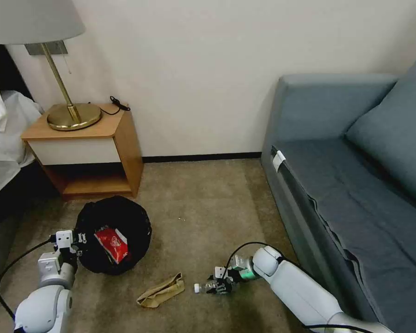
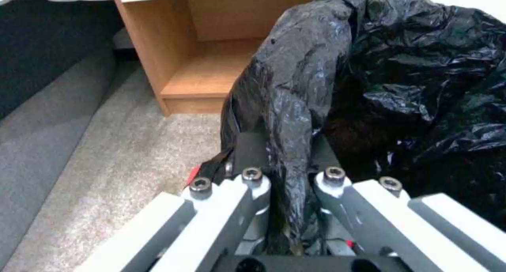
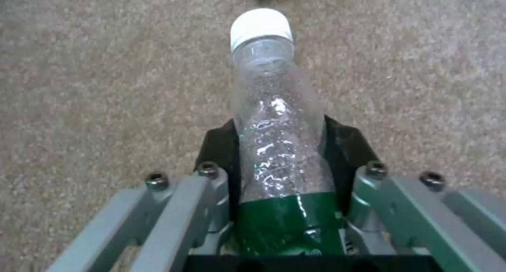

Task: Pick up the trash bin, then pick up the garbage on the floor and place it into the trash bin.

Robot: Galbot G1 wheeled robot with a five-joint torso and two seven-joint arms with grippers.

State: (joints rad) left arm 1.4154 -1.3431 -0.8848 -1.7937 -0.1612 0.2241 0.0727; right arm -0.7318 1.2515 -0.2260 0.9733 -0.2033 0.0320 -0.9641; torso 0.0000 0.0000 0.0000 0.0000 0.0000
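A blue-grey sofa [image 1: 356,175] lines the right side of the carpeted floor [image 1: 208,199], with a wooden nightstand [image 1: 85,152] against the far wall at the left, a brass lamp [image 1: 69,108] on top of it. In front of the nightstand sits the trash bin [image 1: 113,233], its black bag [image 2: 401,78] crinkled over the rim, a red snack packet [image 1: 112,244] lying inside. The left gripper [image 2: 287,173] is clamped on the bin's left rim, a fold of bag pinched between its narrow jaws. A crumpled tan paper bag [image 1: 162,291] lies on the carpet between the bin and the right gripper [image 3: 282,157]. That gripper, low over the carpet near the sofa's front, grips a small clear bottle [image 3: 279,145] (green label, white cap) lying on its side, cap pointing toward the paper bag.
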